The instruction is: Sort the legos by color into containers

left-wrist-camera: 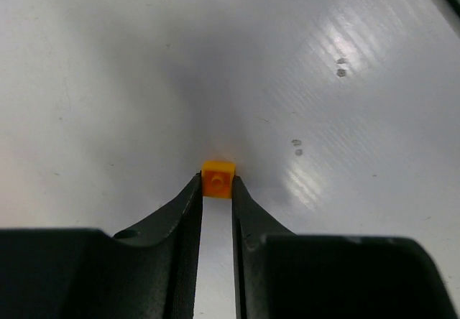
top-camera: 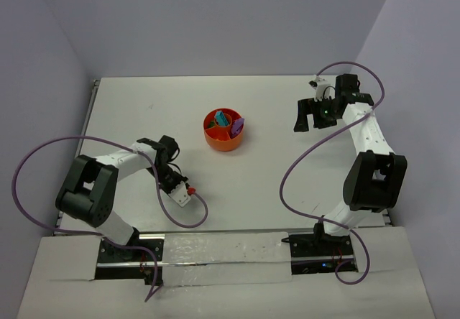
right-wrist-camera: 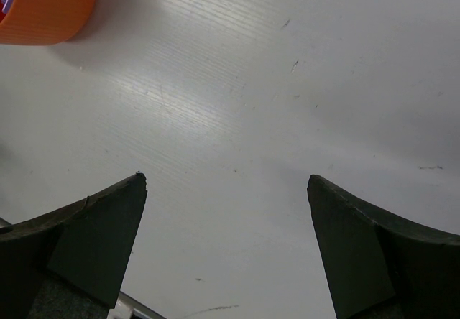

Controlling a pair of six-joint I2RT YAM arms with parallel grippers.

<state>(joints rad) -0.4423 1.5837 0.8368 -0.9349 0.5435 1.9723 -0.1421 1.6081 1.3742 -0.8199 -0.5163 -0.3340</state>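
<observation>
The white table (top-camera: 273, 190) carries everything. The orange bowl (top-camera: 215, 141) sits near its middle, divided into wedges. A purple block (top-camera: 238, 124) lies at the bowl's right rim and a teal piece (top-camera: 221, 118) sits inside, beside a red-looking wedge.

To the right of the bowl and well apart from it, the right end effector (top-camera: 310, 118) hangs over bare table. Its jaws are spread wide with nothing between them, and its wrist view catches only the bowl's wall at the upper left corner.

On the near side of the bowl and to its left, toward the arm bases, the left end effector (left-wrist-camera: 216, 190) is low at the table. Its two fingertips press the opposite side faces of a tiny orange brick (left-wrist-camera: 218, 177) — clenched on it, at the very tips. I cannot tell whether the brick has left the table.

The brick is hard, smooth plastic and surely very light, so weight is no concern but slip is. With so little finger on it, it could twist or pop out sideways. The flat parallel sides are the right place to hold. A slightly deeper bite would be safer before carrying it to the bowl — I judge it belongs in its own wedge, away from the other colours.
</observation>
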